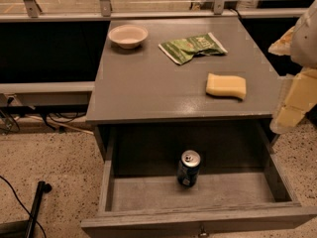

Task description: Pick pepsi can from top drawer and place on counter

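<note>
The pepsi can point(188, 168) stands upright in the open top drawer point(106, 185), at centre bottom of the frame, well apart from the gripper point(293, 107). The gripper hangs at the right edge of the frame, beside the right rim of the counter point(148, 83) and above the drawer's right corner; it holds nothing, and it is fully open.

The risks, as I judge them: the gripper has to cross down and left under the counter's front lip, so it could clip that lip or the drawer's side wall. The can is light and narrow, so a skewed approach could tip it or push it toward the back. On the way up, the can could catch the lip.

On the counter, a yellow sponge point(226, 86) lies nearest the gripper, then a green chip bag point(192, 47) and a pale bowl point(128, 35) toward the upper left. The bare front left looks the safest place to set the can down.

Speckled floor point(49, 152) surrounds the cabinet, with cables at left and a railing across the top.
</note>
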Action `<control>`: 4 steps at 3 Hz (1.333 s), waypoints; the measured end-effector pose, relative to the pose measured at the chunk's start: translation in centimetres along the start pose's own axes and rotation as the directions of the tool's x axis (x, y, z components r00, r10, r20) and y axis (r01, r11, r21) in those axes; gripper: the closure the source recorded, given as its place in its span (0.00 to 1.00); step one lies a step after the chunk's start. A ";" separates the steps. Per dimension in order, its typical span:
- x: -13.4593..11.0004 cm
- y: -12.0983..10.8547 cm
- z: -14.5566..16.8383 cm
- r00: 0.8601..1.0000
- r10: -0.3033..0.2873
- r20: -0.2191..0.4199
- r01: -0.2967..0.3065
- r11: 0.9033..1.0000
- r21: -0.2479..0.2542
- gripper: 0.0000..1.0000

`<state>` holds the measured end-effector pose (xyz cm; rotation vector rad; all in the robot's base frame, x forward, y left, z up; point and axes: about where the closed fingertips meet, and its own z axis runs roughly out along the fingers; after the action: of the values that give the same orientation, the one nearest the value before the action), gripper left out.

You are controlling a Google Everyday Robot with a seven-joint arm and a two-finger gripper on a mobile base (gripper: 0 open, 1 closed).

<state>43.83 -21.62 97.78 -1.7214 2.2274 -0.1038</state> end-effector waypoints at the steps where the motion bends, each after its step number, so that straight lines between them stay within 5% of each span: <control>1: 0.0 0.0 0.1 1.000 0.002 0.004 -0.002 1.000 0.000 0.00; 2: 0.2 1.4 2.5 0.993 0.060 0.106 -0.060 0.998 -0.005 0.00; 3: 0.5 6.5 8.9 0.949 0.103 0.298 -0.091 0.994 -0.054 0.00; 4: 0.9 10.6 15.4 0.885 0.165 0.436 -0.132 0.986 -0.105 0.00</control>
<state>38.30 -17.51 80.31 -1.4209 2.0227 0.3755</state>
